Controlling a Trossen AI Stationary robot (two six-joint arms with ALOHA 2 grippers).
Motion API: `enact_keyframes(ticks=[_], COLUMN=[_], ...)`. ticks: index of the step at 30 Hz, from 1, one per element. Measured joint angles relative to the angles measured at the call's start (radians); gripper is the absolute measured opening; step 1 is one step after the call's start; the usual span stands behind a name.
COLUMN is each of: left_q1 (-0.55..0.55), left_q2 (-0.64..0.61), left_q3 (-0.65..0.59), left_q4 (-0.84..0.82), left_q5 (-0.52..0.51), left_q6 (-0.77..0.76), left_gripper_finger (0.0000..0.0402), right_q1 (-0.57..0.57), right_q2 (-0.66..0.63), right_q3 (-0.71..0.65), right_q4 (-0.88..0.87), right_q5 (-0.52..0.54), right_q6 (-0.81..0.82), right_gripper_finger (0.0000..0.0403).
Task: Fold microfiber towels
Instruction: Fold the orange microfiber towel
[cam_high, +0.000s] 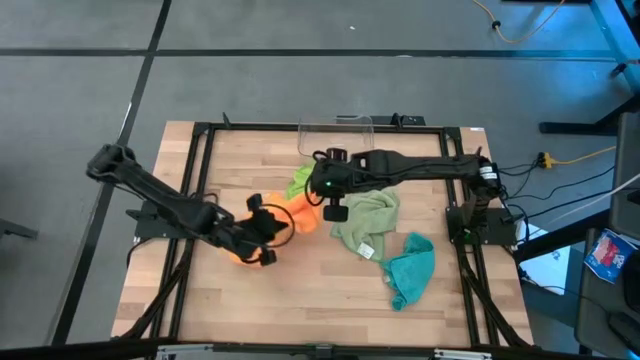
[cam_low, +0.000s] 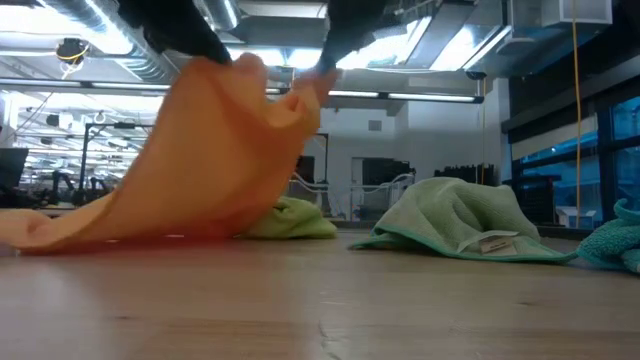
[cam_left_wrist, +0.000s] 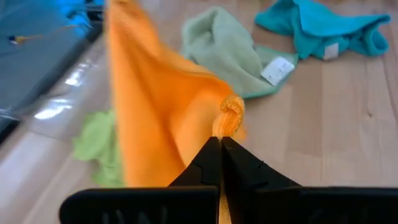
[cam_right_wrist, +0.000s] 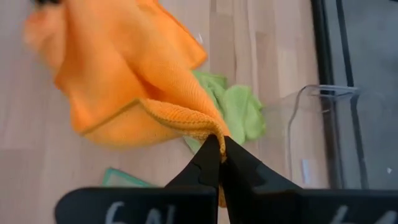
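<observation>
A: Report clearance at the worktop (cam_high: 200, 300) edges.

B: The front strip and both front corners are bare wood. The clear bin (cam_high: 335, 135) stands at the back edge, near its middle. The teal towel (cam_high: 412, 268) lies toward the right edge, with the sage towel (cam_high: 365, 222) just beside it toward the centre.

A: Surface and surroundings?

B: Light wood planks inside a black frame. Beyond the worktop the low view shows a large hall with ceiling lights.

A: Position of the orange towel (cam_low: 200, 160) relative to the jaws?

B: It hangs between both grippers near the centre, one end trailing on the wood. The left gripper (cam_left_wrist: 220, 148) is pinched fully closed on one bunched corner. The right gripper (cam_right_wrist: 217, 146) is likewise closed tight on a hemmed edge. The lime towel (cam_right_wrist: 239, 109) lies beneath, just in front of the bin.
</observation>
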Motion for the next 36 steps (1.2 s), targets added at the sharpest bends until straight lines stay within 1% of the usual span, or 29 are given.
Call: enact_keyframes(ticks=[2,7,10,15,18,23,25,30,36], left_q1=[-0.001,0.005,0.019,0.022,0.022,0.022,0.022,0.021,0.021], left_q2=[-0.043,-0.143,-0.203,-0.295,-0.329,-0.344,-0.343,-0.343,-0.345], left_q3=[0.000,0.002,0.002,0.008,0.038,0.111,0.144,0.209,0.230], left_q4=[-0.027,-0.008,0.001,0.016,0.021,0.008,0.008,0.001,-0.022], left_q5=[-0.017,-0.063,-0.073,-0.097,-0.101,-0.102,-0.119,-0.125,-0.125], left_q6=[0.009,0.142,0.183,0.261,0.297,0.377,0.408,0.453,0.472], left_gripper_finger=[0.0000,0.0000,0.0000,0.0000,0.0000,0.0000,0.0000,0.0000,0.0000], right_q1=[0.002,0.002,0.002,0.005,0.005,0.007,0.009,0.009,0.009], right_q2=[0.000,-0.001,-0.001,-0.001,0.000,0.000,0.000,0.000,-0.032], right_q3=[0.048,0.126,0.160,0.230,0.277,0.355,0.383,0.464,0.462], right_q4=[-0.039,-0.115,-0.129,-0.211,-0.246,-0.261,-0.263,-0.305,-0.309], right_q5=[0.009,0.012,0.012,0.024,0.033,0.035,0.035,0.035,0.036], right_q6=[-0.001,-0.007,-0.028,-0.030,-0.030,-0.051,-0.056,-0.056,-0.075], right_gripper_finger=[0.0008,0.0008,0.0008,0.0008,0.0008,0.0008,0.0008,0.0008,0.0008])
